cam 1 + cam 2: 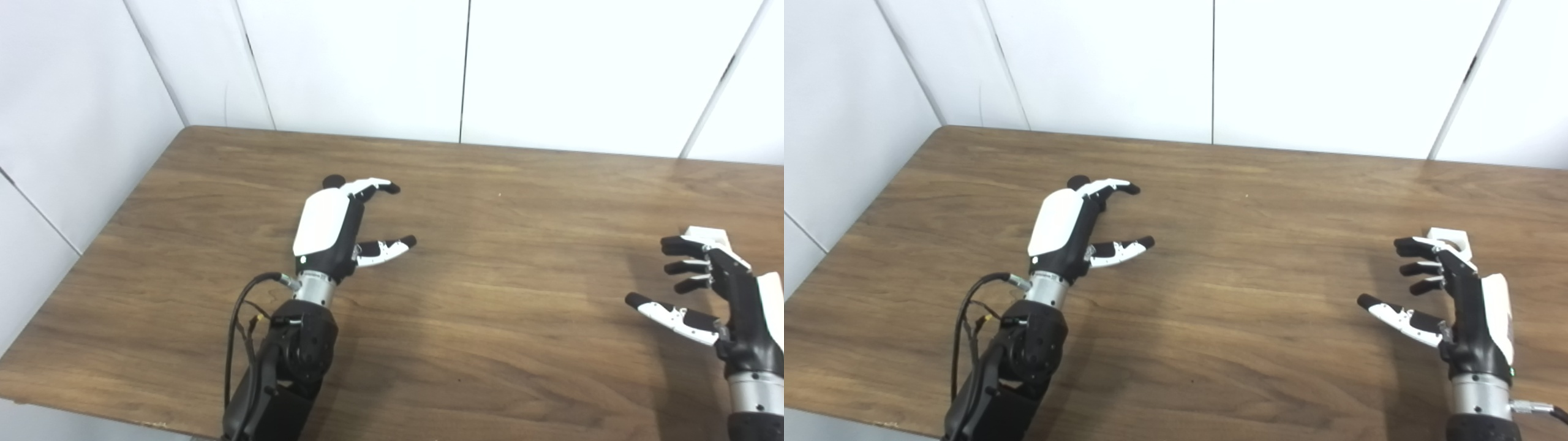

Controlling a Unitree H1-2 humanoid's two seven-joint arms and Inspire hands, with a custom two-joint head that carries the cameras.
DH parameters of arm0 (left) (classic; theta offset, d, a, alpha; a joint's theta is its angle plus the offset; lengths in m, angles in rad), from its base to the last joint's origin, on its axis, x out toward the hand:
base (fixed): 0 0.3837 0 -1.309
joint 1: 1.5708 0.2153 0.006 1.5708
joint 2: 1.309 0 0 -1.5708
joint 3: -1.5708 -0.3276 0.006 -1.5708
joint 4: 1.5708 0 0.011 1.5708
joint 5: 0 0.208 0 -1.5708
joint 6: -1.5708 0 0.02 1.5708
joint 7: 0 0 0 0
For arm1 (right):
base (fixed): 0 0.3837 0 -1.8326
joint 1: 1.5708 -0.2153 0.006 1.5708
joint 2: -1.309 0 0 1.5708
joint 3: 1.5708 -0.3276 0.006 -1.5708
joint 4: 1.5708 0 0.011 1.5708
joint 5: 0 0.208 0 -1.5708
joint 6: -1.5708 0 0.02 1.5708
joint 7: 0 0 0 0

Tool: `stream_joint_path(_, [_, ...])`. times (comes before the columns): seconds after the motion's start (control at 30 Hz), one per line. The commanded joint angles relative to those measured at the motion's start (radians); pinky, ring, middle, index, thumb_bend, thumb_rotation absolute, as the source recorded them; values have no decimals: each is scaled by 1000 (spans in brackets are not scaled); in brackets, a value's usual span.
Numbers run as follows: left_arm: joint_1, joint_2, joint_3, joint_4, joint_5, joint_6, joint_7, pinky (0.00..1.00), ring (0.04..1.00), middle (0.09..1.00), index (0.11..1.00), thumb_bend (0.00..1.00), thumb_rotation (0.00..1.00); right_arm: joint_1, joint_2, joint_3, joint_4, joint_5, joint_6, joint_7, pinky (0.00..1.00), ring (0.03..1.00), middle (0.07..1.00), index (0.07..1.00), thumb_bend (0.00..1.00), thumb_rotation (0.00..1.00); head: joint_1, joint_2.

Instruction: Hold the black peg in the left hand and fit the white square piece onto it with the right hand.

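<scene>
Left hand (pixel 331 229): fingers (pixel 375 185) spread apart and holding nothing, thumb extended to the side. The black peg (pixel 333 181) shows only as a small dark rounded top just beyond the hand's upper edge; contact cannot be determined.

Right hand (pixel 1470 300): fingers (pixel 1415 257) loosely curled and separated, thumb out, holding nothing. The white square piece (pixel 1450 237) sits on the tabletop (pixel 1262 275) directly behind the fingertips; it is a blocky white part with a round opening on top, partly hidden by the hand.

The two hands are well apart, over the wooden tabletop, which is backed by white wall panels (pixel 1102 67).
</scene>
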Motion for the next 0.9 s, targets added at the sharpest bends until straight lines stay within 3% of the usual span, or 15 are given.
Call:
stream_joint_path(0.0, [-59, 30, 16, -26, 48, 8, 43, 745, 873, 834, 691, 706, 295, -30, -6, -8, -37, 0, -7, -5, 455, 600, 678, 665, 670, 0, 0, 0])
stream_joint_path(0.17, [-85, 54, 42, -16, 69, 26, 62, 811, 968, 891, 683, 714, 301, -27, -3, -9, -44, 8, 6, 0, 451, 602, 678, 665, 670, 0, -1, 1])
stream_joint_path(0.43, [-109, 73, 66, 6, 76, 53, 76, 897, 984, 912, 675, 758, 273, -28, -10, -11, -58, 8, 23, 11, 447, 603, 674, 669, 661, 0, -2, 3])
stream_joint_path(0.57, [-121, 81, 70, 17, 94, 80, 75, 990, 999, 931, 688, 756, 328, -30, -8, -12, -60, 8, 32, 13, 449, 601, 673, 665, 669, 0, -1, 2])
stream_joint_path(0.87, [-147, 73, 63, 49, 209, 226, 86, 973, 1000, 958, 701, 813, 417, -29, -8, -12, -65, 9, 30, 12, 443, 595, 673, 662, 675, 0, -5, 4])
